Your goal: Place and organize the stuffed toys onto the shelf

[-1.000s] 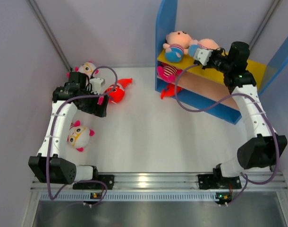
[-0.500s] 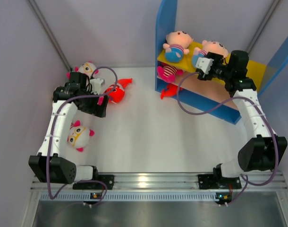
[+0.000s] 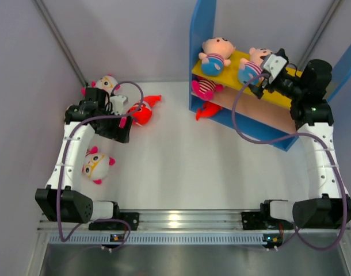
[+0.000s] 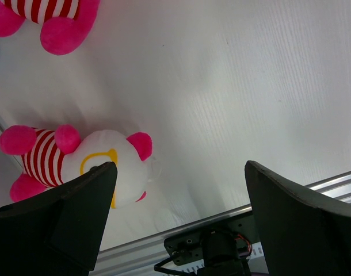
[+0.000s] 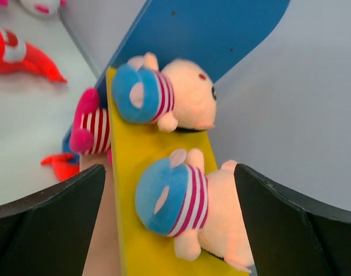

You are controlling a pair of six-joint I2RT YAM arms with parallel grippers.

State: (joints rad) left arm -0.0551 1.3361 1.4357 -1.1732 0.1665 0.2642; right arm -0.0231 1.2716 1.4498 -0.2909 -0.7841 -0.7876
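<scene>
While right pincer gapes empty, peach dolls lie (heads rearward) across the shelf.

stuffed toys: no text or brand readable
shelf: no labels, numbers or signs
left arm, right arm: no legible markings

At the upper right, the shelf carries two peach dolls on its yellow top board: the left peach doll and the right peach doll, just beside the right gripper. A striped doll lies on the middle board, and a shelf fish on the base. At left, the left gripper hangs beside a red fish, between an upper white-faced doll and a lower white-faced doll.
</scene>
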